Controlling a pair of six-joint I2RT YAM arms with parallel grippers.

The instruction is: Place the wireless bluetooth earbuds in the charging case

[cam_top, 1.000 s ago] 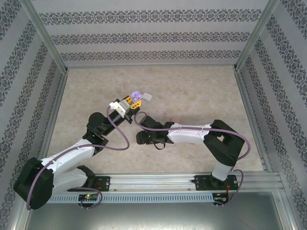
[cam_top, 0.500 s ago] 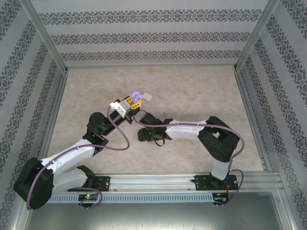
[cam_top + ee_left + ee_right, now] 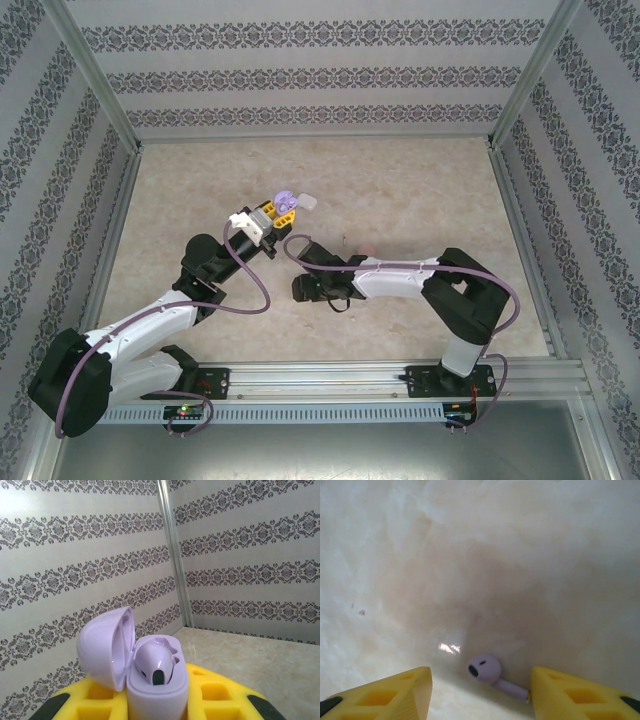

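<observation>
Case (image 3: 152, 685) held, lid open.
Left gripper (image 3: 272, 213) clamps it, seated earbud (image 3: 156, 662) inside; right gripper (image 3: 480, 682) spread wide, flanking loose purple earbud (image 3: 486, 669) on table (image 3: 495, 555).

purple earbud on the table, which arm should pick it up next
Right. The right pincer is open, with the loose purple earbud framed between its fingers on the table. The left pincer is busy, shut on the open purple case, which holds one seated earbud.

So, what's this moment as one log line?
left jaws: shut on open purple case, one earbud inside | right jaws: open over loose earbud on table
</observation>
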